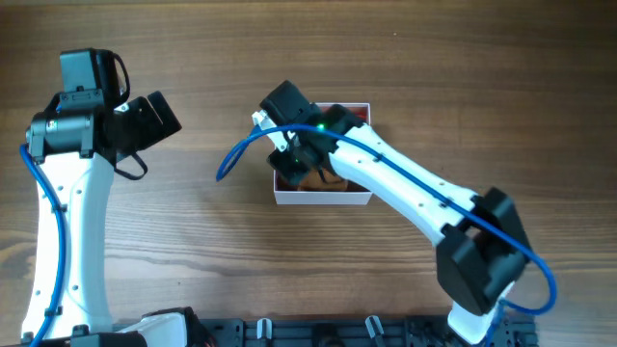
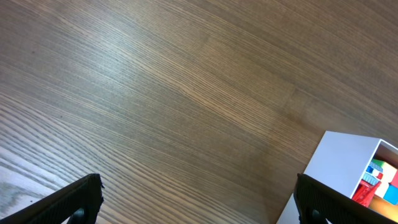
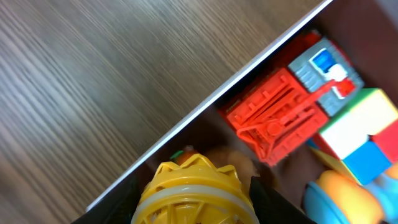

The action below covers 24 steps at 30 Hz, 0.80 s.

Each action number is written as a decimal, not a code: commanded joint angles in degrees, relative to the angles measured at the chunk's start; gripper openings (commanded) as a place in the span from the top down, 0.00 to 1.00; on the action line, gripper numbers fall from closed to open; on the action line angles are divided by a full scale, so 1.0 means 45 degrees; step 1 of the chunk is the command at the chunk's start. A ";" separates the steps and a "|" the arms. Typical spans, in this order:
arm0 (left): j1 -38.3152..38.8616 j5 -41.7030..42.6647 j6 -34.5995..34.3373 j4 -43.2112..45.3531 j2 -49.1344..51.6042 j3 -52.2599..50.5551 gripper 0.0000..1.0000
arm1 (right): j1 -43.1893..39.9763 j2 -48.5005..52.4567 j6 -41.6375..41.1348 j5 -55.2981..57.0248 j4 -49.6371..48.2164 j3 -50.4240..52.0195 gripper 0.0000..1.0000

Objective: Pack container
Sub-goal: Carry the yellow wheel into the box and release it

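The container (image 1: 359, 198) is a shallow white-walled box at the table's middle; its corner shows in the left wrist view (image 2: 339, 158) and its thin wall in the right wrist view (image 3: 205, 109). My right gripper (image 3: 194, 198) is shut on a yellow ribbed toy (image 3: 194, 190) and holds it over the box's left part, seen from overhead (image 1: 301, 159). Inside lie a red slatted toy (image 3: 273, 115), a colour cube (image 3: 364, 134) and a blue and orange toy (image 3: 339, 196). My left gripper (image 2: 198, 202) is open and empty over bare wood, left of the box (image 1: 159, 116).
A blue cable (image 1: 241, 154) loops from the right arm over the table left of the box. The arm bases stand at the front edge (image 1: 318, 333).
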State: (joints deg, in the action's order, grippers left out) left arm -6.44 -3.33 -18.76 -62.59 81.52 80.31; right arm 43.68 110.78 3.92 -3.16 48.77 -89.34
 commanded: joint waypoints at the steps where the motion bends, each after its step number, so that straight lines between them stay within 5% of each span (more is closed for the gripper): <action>1: -0.0063 0.0112 -0.0019 0.0034 -0.0044 0.0063 0.00 | -0.0019 0.0306 -0.0233 0.0112 0.0005 -0.0049 0.96; 3: -0.0063 0.0112 -0.0019 0.0034 -0.0044 0.0063 0.00 | -0.0019 0.0306 -0.0233 0.0112 0.0039 -0.0049 0.91; 4: -0.0063 0.0112 -0.0019 0.0034 -0.0044 0.0063 0.00 | -0.0019 0.0306 -0.0228 0.0112 0.0073 -0.0049 0.71; 6: -0.0063 0.0112 -0.0019 0.0034 -0.0044 0.0063 0.00 | -0.0019 0.0306 -0.0233 0.0112 0.0102 -0.0049 0.54; 12: -0.0063 0.0112 -0.0019 0.0034 -0.0044 0.0063 0.00 | -0.0019 0.0306 -0.0228 0.0112 0.0257 -0.0049 0.33; 18: -0.0063 0.0112 -0.0019 0.0034 -0.0044 0.0058 0.00 | -0.0024 0.0296 -0.0238 0.0121 0.0262 -0.0053 0.35; 20: -0.0063 0.0112 -0.0019 0.0034 -0.0044 0.0063 0.00 | -0.0102 0.0112 -0.0442 0.0316 0.0272 -0.0053 0.59; 24: -0.0063 0.0112 -0.0015 0.0034 -0.0044 0.0063 0.00 | -0.0423 -0.1214 -0.1603 0.2375 0.0364 -0.0321 0.75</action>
State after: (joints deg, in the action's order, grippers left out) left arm -6.44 -3.31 -18.76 -62.59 81.52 80.31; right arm 43.29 111.37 0.91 -0.40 50.11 -89.34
